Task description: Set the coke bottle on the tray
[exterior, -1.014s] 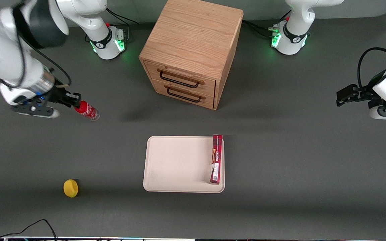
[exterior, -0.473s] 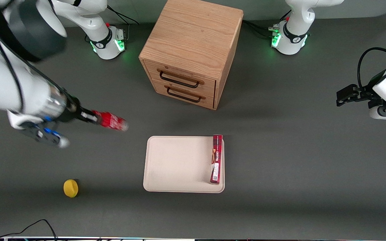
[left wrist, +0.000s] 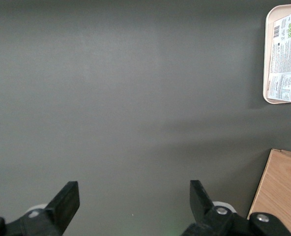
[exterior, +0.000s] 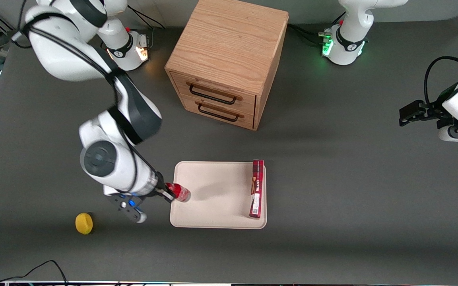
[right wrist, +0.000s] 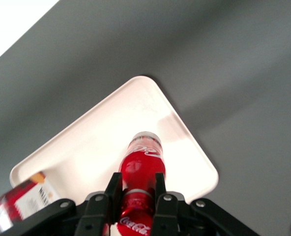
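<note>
gripper [right wrist: 136,189] clamped on coke bottle [right wrist: 141,167]

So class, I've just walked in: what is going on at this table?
The right arm's gripper is shut on a small red coke bottle and holds it over the working arm's edge of the flat cream-beige tray. A long red box lies along the tray's edge toward the parked arm.

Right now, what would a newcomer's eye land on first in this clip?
The gripper holds the red coke bottle over the tray edge nearest the working arm. A long red box lies along the tray's edge toward the parked arm. A wooden cabinet stands farther from the camera.
</note>
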